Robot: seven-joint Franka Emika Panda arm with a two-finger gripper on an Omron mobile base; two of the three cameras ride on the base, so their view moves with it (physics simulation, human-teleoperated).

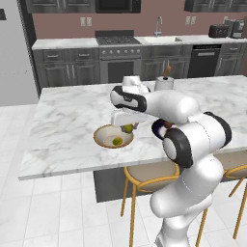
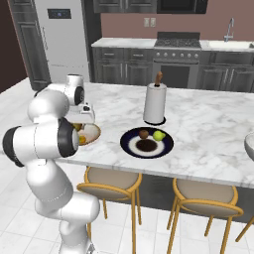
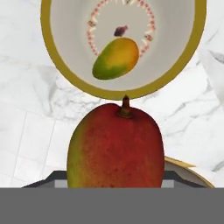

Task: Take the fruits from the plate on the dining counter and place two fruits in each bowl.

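Hanging over the tan bowl (image 1: pixel 113 136) mid-frame in the left base view, the fingers (image 1: pixel 128 128) are clamped on a red-and-yellow fruit (image 3: pixel 116 146). One yellow-green fruit (image 3: pixel 116 57) sits inside already. Two more fruits (image 2: pixel 151 134) wait on the navy plate (image 2: pixel 147 143), centre of the right base view, on the marble bench (image 2: pixel 208 134).

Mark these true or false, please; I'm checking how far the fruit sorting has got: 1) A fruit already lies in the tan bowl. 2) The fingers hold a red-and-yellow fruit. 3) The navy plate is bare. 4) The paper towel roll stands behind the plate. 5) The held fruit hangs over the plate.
1) True: a yellow-green fruit lies in the tan bowl.
2) True: the fingers are closed on the red-and-yellow fruit.
3) False: the navy plate carries a brownish fruit and a green fruit.
4) True: the paper towel roll stands just beyond it.
5) False: it hangs at the tan bowl's rim.
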